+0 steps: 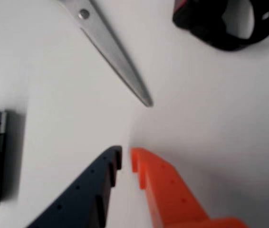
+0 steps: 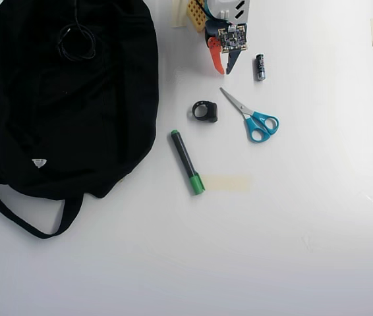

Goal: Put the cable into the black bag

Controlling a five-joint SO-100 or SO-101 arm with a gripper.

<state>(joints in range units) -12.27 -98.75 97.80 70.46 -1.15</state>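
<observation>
Cable lying coiled on the bag; jaws nearly closed and holding nothing.

In the overhead view, going left to right: the bag [image 2: 68, 105] is sprawling over the left of the surface [image 2: 292, 217], and the cable [image 2: 76, 41] is resting as a small loose coil on its upper fabric, not visibly inside. It is looking thin, light and limp, so pinching across bunched loops is judged safer than taking one slippery strand. A pen [image 2: 187, 162] and ring [image 2: 205, 110] are lying between, then the gripper [image 2: 226, 68], scissors [image 2: 251, 115] and battery [image 2: 260, 66]. In the wrist view the jaws are showing only a narrow gap, empty.
</observation>
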